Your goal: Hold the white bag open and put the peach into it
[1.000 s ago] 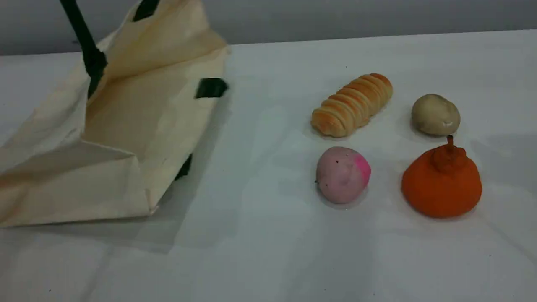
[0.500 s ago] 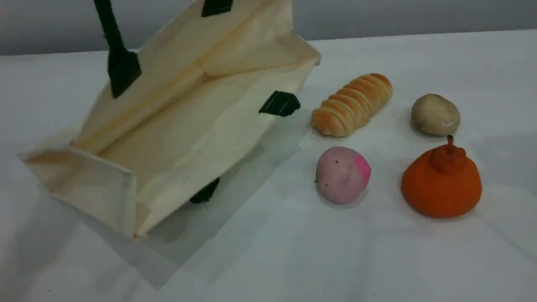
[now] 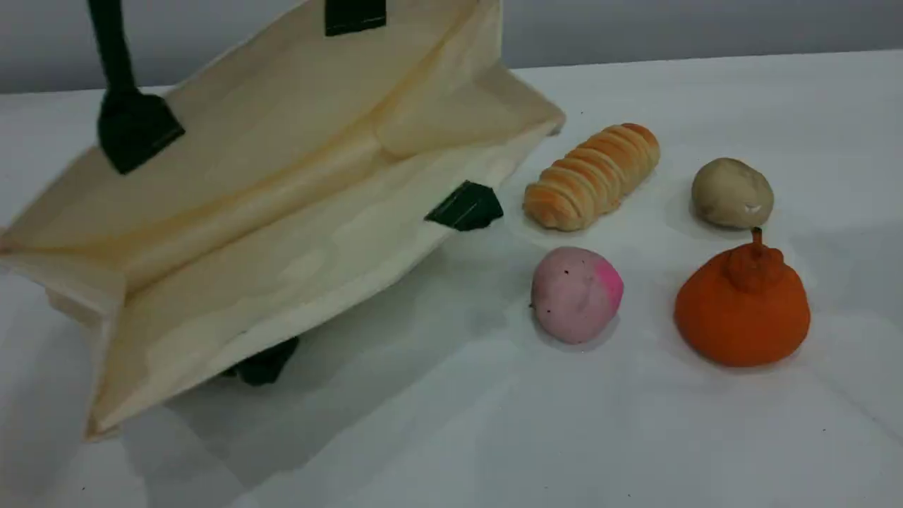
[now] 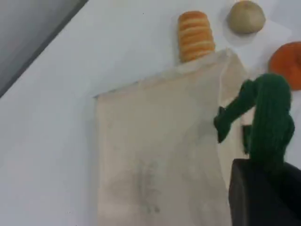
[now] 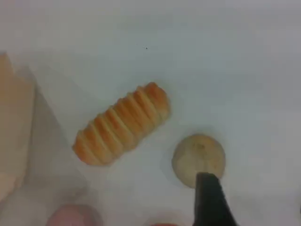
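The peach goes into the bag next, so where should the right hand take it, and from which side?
Grip the peach across its round middle, coming straight down from above. It sits free on the table, apart from the bread roll and orange fruit.

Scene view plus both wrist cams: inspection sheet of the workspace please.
Surface: white table, creased cloth, bare in front.
Job's things: large cream-white canvas bag tipped, mouth open toward camera, dark green rope handle pulled up; small pale pink peach with magenta patch on the table beside the bag, apart from it.
Clutter: ridged golden bread roll, beige potato, orange stemmed fruit.
Grippers: left pincer shut on the handle; right pincer above the potato, holding nothing, opening unclear.
Cables: nothing seen.
Surroundings: grey wall behind.
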`<state>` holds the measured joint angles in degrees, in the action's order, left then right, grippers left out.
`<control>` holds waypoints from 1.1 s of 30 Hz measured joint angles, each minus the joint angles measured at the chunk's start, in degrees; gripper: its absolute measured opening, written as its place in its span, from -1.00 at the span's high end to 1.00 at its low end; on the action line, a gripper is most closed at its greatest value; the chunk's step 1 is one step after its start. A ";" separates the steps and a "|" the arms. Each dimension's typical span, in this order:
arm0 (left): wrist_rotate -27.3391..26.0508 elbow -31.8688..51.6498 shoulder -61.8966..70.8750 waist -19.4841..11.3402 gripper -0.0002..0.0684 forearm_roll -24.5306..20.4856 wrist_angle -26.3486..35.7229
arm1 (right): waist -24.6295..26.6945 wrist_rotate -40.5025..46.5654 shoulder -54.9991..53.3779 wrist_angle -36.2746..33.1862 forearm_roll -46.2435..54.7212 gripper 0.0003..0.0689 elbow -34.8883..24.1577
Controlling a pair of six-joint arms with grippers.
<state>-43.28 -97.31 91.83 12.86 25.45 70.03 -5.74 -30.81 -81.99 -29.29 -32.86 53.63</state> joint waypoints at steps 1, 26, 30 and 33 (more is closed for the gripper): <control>0.00 0.00 -0.14 0.00 0.69 0.00 0.00 | 0.00 -0.90 0.00 0.00 0.00 -0.06 0.00; 0.76 -0.05 -0.08 0.00 0.69 -1.64 -0.05 | -5.09 -16.49 -15.34 -5.16 -6.06 -0.13 -0.05; 0.76 -0.05 -0.08 0.00 0.69 -1.59 -0.05 | -10.24 -16.52 -17.18 -5.15 -5.94 -0.18 -0.05; 1.01 -0.05 -0.08 0.00 0.69 -1.59 -0.05 | -14.26 -16.52 -18.35 -3.62 -5.26 -0.21 -0.10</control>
<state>-42.27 -97.36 91.75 12.86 23.87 69.98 -20.00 -47.32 -100.34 -32.91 -38.12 53.53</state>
